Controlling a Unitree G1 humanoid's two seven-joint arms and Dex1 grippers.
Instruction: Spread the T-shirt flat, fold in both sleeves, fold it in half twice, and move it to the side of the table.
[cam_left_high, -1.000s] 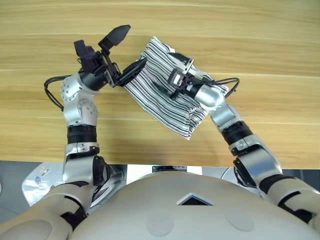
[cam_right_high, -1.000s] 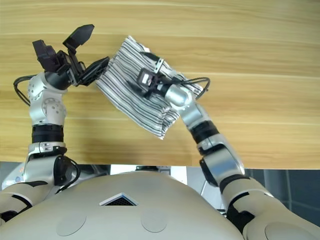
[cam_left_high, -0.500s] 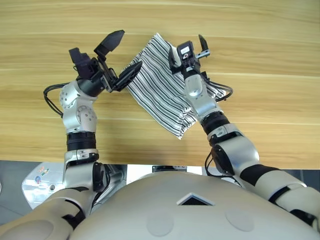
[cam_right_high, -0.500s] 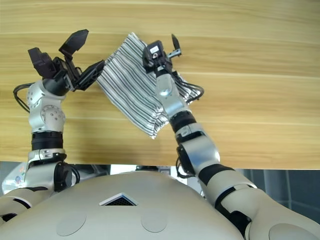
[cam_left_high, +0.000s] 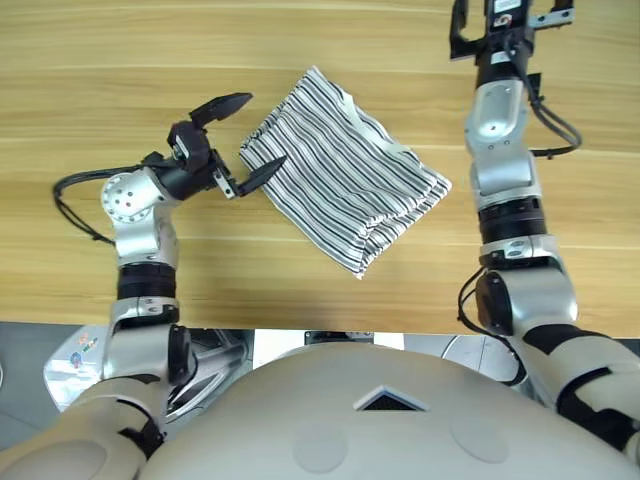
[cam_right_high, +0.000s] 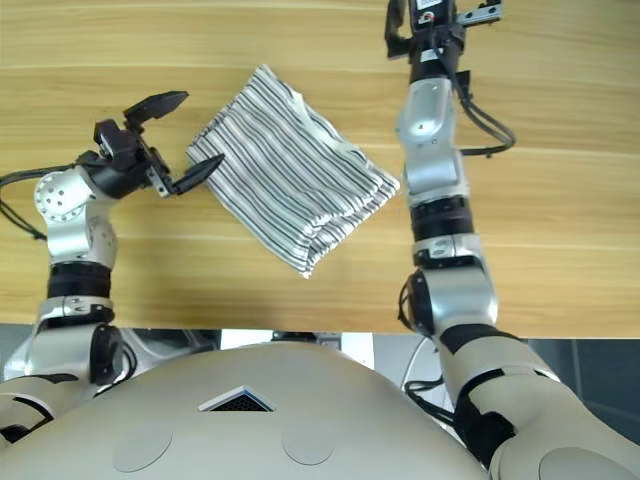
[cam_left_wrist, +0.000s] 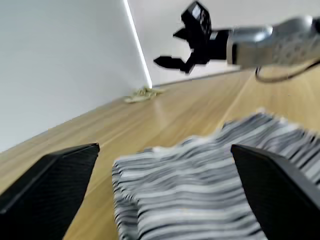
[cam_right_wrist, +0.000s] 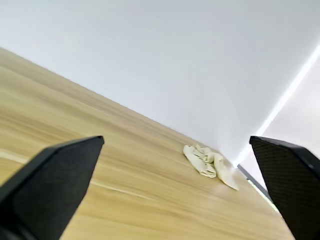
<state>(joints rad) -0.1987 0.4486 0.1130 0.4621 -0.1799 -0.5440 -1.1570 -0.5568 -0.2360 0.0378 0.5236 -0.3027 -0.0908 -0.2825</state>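
The black-and-white striped T-shirt (cam_left_high: 345, 170) lies folded into a small tilted rectangle on the wooden table (cam_left_high: 110, 50). My left gripper (cam_left_high: 266, 128) is open at the shirt's left corner, one finger above the table and the other beside the cloth edge, holding nothing. In the left wrist view the shirt (cam_left_wrist: 210, 185) lies just ahead between the two dark fingers (cam_left_wrist: 50, 190). My right gripper (cam_right_high: 445, 20) is raised over the far side of the table, beyond the shirt and to its right, open and empty. The left wrist view shows the right gripper (cam_left_wrist: 187, 47) farther off.
A small crumpled beige cloth (cam_right_wrist: 210, 162) lies far back on the table by the wall, also seen as the beige cloth (cam_left_wrist: 142, 93). Bare wood surrounds the shirt on all sides. The table's near edge (cam_left_high: 300, 325) runs just in front of me.
My right arm has lifted off the shirt and swung up and away to the far right. The left gripper has drawn back slightly from the shirt's corner. The shirt lies still.
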